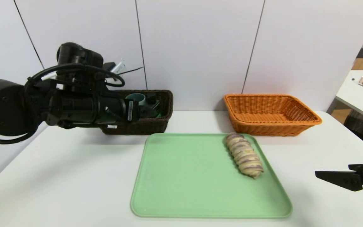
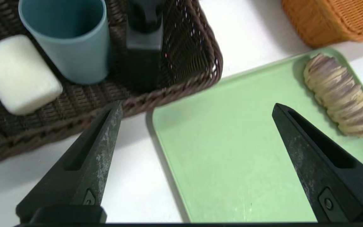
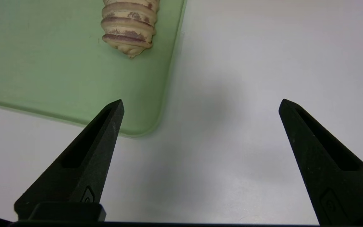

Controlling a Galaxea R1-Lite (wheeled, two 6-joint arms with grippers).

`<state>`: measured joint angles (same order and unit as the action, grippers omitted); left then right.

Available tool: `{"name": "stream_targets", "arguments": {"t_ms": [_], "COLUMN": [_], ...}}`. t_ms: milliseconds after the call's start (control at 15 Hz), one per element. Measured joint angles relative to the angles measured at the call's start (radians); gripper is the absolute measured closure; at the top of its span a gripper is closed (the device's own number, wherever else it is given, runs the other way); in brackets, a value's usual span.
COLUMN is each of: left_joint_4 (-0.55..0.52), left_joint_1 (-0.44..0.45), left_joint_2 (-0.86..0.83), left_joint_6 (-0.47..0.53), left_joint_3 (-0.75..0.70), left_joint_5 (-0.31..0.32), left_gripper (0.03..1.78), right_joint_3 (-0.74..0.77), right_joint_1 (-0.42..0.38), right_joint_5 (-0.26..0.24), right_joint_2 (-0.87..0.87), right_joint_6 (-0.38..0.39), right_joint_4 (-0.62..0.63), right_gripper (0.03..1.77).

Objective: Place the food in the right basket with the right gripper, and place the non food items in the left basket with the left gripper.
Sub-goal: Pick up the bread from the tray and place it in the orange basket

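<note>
In the head view, the bread roll (image 1: 244, 154) lies at the far right of the green tray (image 1: 200, 176), lengthwise near its right edge. Beyond the tray, the orange basket (image 1: 273, 123) is at the far right of the white surface (image 1: 90, 186); the brown basket (image 1: 137, 126) is at the far left, with the left arm reaching over it. The right hand (image 1: 336, 176) waits above the surface, to the right of the tray.

In the left wrist view, the left hand (image 2: 197, 105) is released, its fingers wide apart and holding nothing. The cup (image 2: 71, 47), soap bar (image 2: 20, 74) and black bottle (image 2: 145, 60) are all in the brown basket, so the non-food part looks finished.

In the right wrist view, the right hand is spread wide and empty, with the roll's near end beyond it. I judge the roll light and slightly soft, its ridges giving some grip. It is best taken across the narrow width at mid-length, with gentle pressure; a hard squeeze could dent it, and an end grip could let it swing.
</note>
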<state>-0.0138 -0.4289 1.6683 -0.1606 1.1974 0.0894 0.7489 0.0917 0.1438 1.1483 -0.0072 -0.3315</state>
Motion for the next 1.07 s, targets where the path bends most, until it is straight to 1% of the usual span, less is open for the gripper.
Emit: {"name": "stream_targets", "arguments": {"t_ms": [200,333,667,867,1067], "left_joint_4": [0.004,0.004,0.004,0.005,0.004], "left_joint_1": [-0.075,-0.119,-0.149,-0.151,-0.162], "left_joint_2": [-0.042,-0.053,-0.067,-0.071,-0.072], "left_joint_6": [-0.002,-0.023,-0.030,-0.027,-0.028], "left_joint_3": [-0.100,-0.140,-0.183,-0.197,-0.212], "left_joint_5": [-0.060,-0.087,-0.089,-0.089,-0.090], "left_gripper": [0.12,0.12,0.12,0.12,0.12], "right_joint_3": [0.072,0.121,0.239,0.299,0.374], "right_joint_1": [0.053,0.101,0.202,0.266,0.318], "right_joint_5": [-0.001,-0.005,-0.019,-0.084,-0.138], "right_joint_2": [0.093,0.163,0.336,0.445,0.545], "right_joint_6": [0.027,0.059,0.118,0.144,0.180], "right_joint_4": [-0.011,-0.011,-0.013,-0.012,-0.012], "right_gripper": [0.10,0.10,0.10,0.10,0.10]}}
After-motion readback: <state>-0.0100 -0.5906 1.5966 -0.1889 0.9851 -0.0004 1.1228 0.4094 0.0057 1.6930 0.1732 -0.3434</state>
